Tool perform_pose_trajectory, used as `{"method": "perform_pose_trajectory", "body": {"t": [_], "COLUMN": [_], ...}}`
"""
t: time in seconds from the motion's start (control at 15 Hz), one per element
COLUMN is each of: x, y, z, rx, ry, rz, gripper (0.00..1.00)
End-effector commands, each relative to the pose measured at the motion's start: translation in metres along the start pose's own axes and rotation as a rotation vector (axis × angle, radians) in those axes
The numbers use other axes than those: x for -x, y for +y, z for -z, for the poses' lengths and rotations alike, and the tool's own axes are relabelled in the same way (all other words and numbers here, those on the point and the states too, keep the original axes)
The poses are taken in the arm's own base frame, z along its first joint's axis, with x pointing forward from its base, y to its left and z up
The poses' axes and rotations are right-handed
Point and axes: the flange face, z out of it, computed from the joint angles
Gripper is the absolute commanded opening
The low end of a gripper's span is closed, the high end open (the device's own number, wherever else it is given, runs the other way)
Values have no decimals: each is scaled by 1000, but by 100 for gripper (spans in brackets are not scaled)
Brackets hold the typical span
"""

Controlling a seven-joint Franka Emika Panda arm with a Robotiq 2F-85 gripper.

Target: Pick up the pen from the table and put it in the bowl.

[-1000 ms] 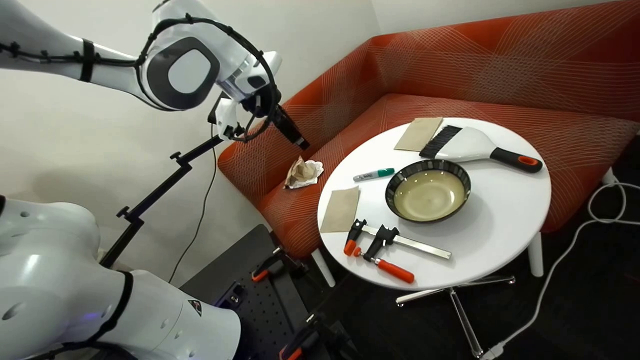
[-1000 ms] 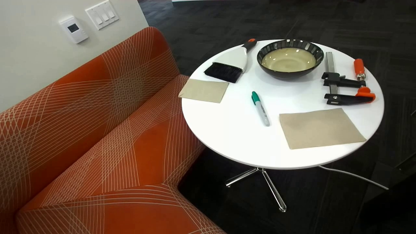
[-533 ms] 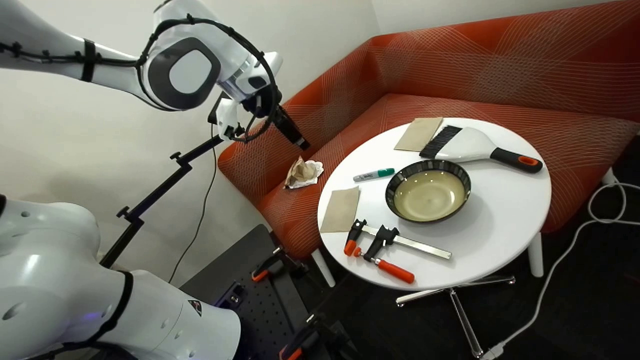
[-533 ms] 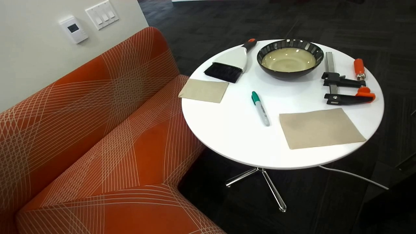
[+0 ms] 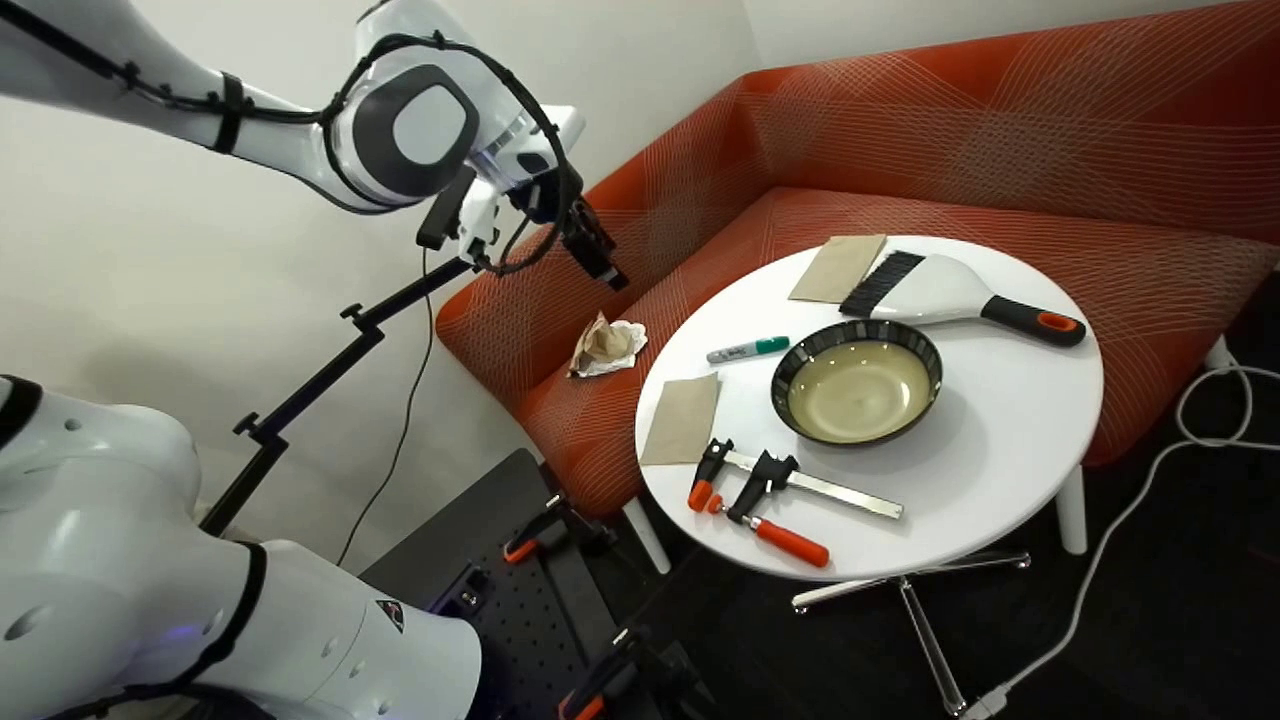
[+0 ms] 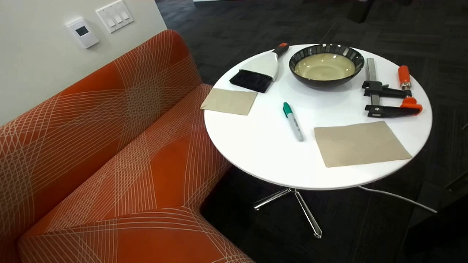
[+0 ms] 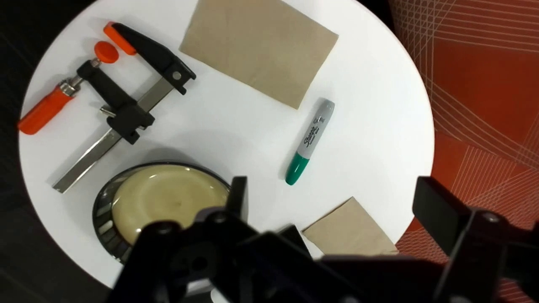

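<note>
The pen is a grey marker with a green cap. It lies flat on the white round table (image 5: 1000, 440), beside the bowl, in both exterior views (image 5: 747, 349) (image 6: 293, 122) and in the wrist view (image 7: 310, 141). The bowl (image 5: 857, 395) has a dark patterned rim and pale yellowish inside; it also shows in an exterior view (image 6: 325, 67) and, partly hidden by the gripper, in the wrist view (image 7: 168, 198). My gripper (image 5: 612, 280) hangs in the air above and beside the table. In the wrist view the gripper (image 7: 332, 189) has its fingers wide apart with nothing between them.
A red-handled bar clamp (image 5: 790, 490), a white brush (image 5: 940, 290) with a dark handle, and two brown paper pieces (image 5: 682, 420) (image 6: 229, 102) lie on the table. An orange sofa (image 5: 900, 200) borders it. Crumpled paper (image 5: 607, 345) lies on the sofa.
The arm has shifted a little to the right in an exterior view, and the wrist looks slightly turned. A dark part has come in at another view's top edge. Pen and bowl have not moved.
</note>
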Motion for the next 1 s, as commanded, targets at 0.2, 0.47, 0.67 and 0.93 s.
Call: {"method": "perform_pose_trajectory", "body": {"t": [0.2,0.47,0.67,0.93], "x": [-32,-49,-61,-70], "y": [-33,-38,-38,-41], "z": [-55,-97,-129,-162], "rx": [41,56,70,76], "ry": [-48,-84,-92,-90], "rz": [-125,-150,-169,-180], "gripper": [100,100,100,100]}}
